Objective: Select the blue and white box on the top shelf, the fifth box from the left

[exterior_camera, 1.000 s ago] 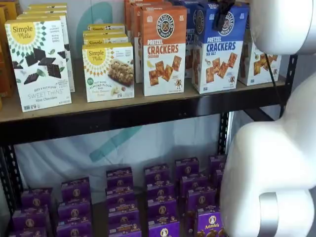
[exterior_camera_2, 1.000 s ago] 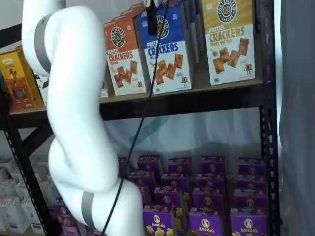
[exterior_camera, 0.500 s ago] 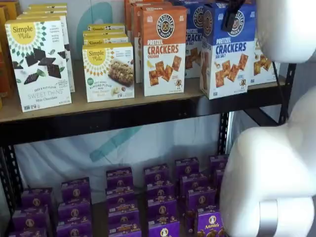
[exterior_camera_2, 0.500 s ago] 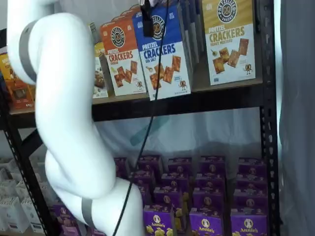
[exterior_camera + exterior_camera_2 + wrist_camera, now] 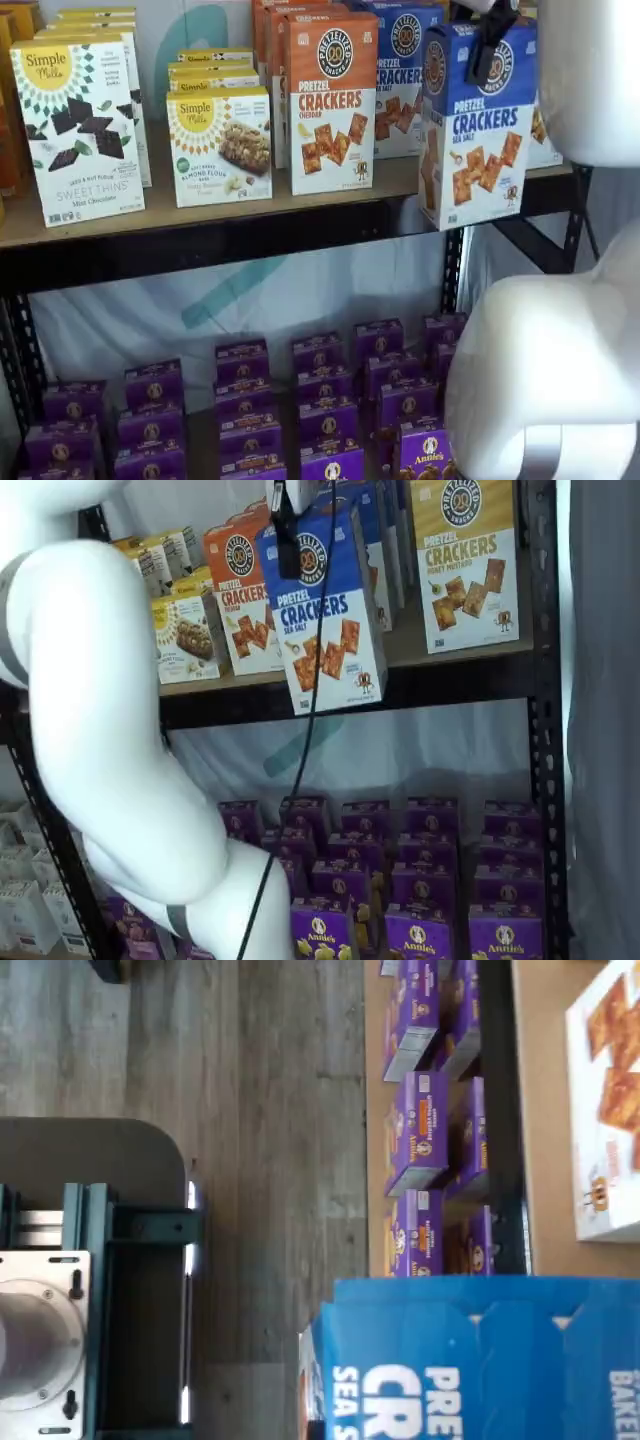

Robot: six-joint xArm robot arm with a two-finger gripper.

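The blue and white box (image 5: pixel 478 125) reads PRETZEL CRACKERS SEA SALT and hangs in front of the top shelf (image 5: pixel 250 235), past its black front beam. It also shows in a shelf view (image 5: pixel 325 610) and its blue top flap fills part of the wrist view (image 5: pixel 480 1360). My gripper (image 5: pixel 492 45) is shut on the box's top; one black finger (image 5: pixel 287 540) lies over its front face. More blue and white boxes (image 5: pixel 400 80) stand in the row behind.
The orange-topped Cheddar box (image 5: pixel 332 100) stands left of the gap and the yellow-topped box (image 5: pixel 465 565) right of it. Simple Mills boxes (image 5: pixel 80 130) stand further left. Purple Annie's boxes (image 5: pixel 320 400) fill the lower shelf. My white arm (image 5: pixel 110 730) crosses the front.
The blue and white box has come forward off the top shelf and a little lower, held in my gripper. The arm has drawn back a little with it.
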